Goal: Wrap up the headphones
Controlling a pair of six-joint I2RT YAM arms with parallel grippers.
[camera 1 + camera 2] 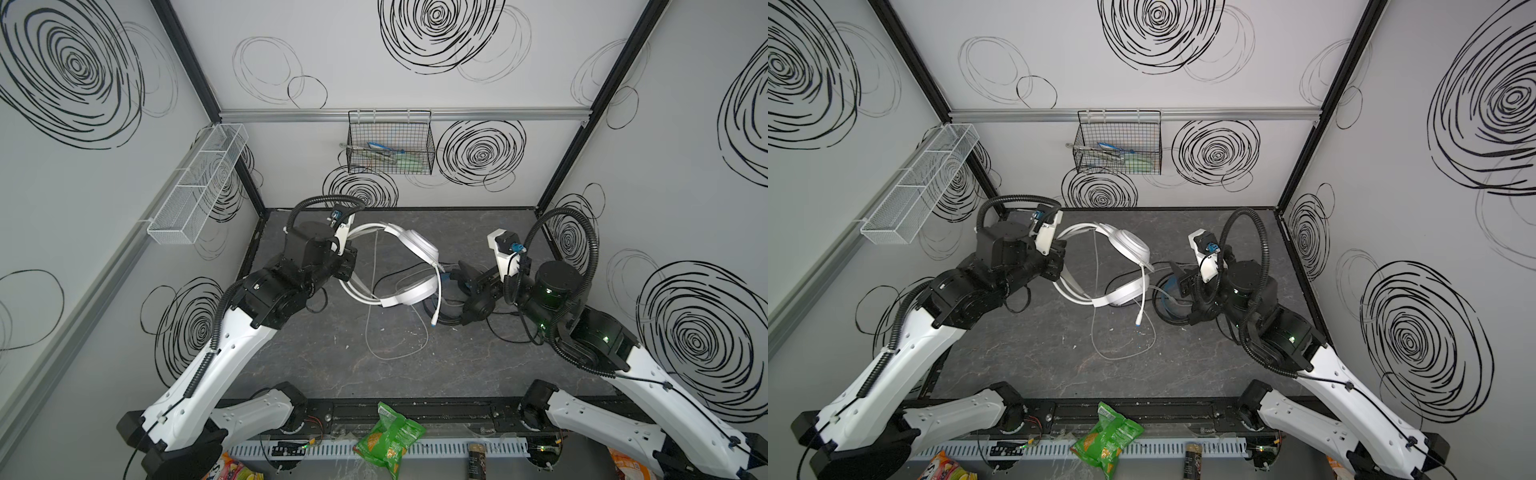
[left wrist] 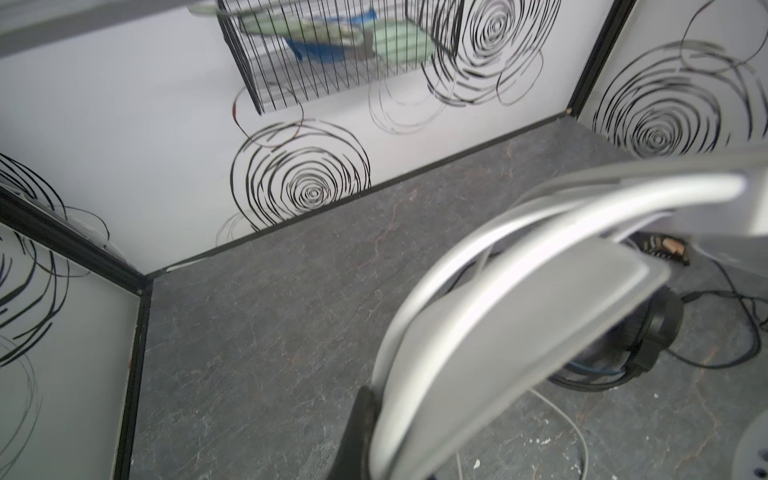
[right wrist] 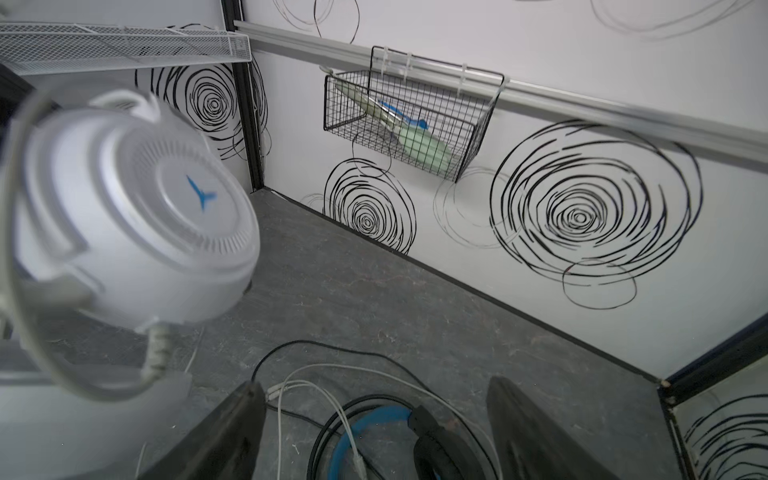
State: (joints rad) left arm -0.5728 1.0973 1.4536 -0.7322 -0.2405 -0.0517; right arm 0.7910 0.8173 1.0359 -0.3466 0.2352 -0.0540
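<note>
Wire basket holds green and blue items; left hand grips white headset, right hand spread apart

Desk: dark grey, marbled top.
Black wire basket: on the wall behind the desk, holding blue and green items.
White mesh tray: on the wall left of the desk, three compartments.
Green snack bag: at the desk's front edge, over a white slotted duct.
Dark cylinder: beside that bag.
</note>
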